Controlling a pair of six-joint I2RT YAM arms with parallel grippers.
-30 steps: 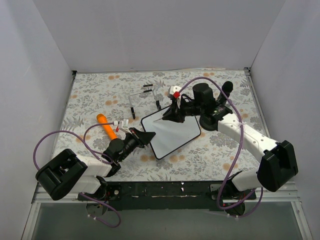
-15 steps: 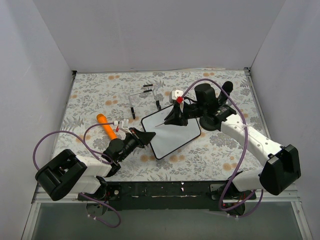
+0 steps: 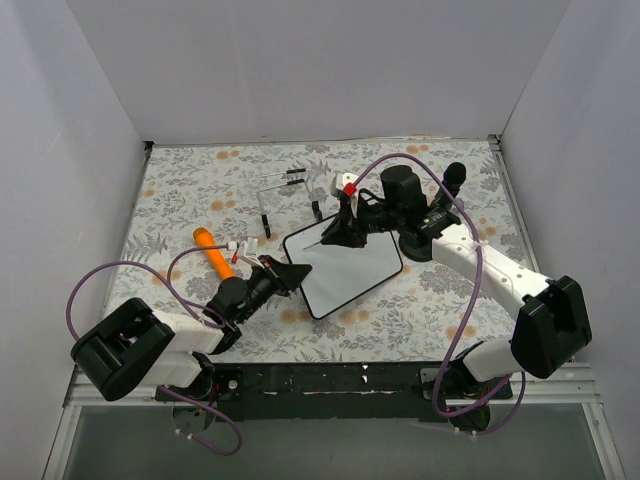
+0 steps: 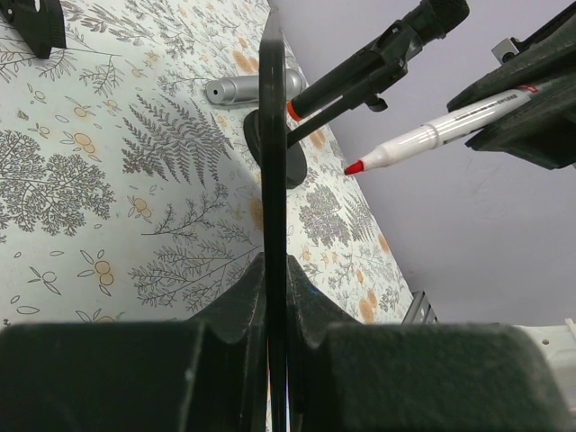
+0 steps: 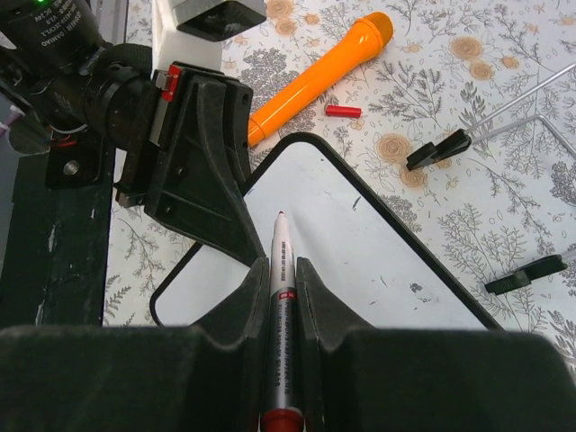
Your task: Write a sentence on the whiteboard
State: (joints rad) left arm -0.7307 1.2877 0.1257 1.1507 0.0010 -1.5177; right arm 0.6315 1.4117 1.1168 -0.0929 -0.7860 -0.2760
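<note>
The whiteboard (image 3: 350, 272) is a small white board with a black frame, held up above mid-table. My left gripper (image 3: 293, 276) is shut on its near-left edge, and the left wrist view shows that edge (image 4: 273, 135) pinched between the jaws. My right gripper (image 3: 336, 231) is shut on a red-tipped marker (image 5: 282, 261). The marker's tip is over the board's upper-left part, a short way off the white face (image 5: 360, 261). From the left wrist the marker (image 4: 432, 135) also appears clear of the board. No sentence shows on the board, only a few small dark specks.
An orange toy microphone or torch and a small red cap (image 5: 342, 111) lie left of the board. A clear wire stand (image 3: 290, 193) with black feet stands behind it. A silver cylinder (image 4: 236, 89) lies on the floral cloth. White walls close in the table on three sides.
My right arm swung slightly right with the marker, then back left. The tip stays over the board's upper-left part. The left arm and board have not moved.
</note>
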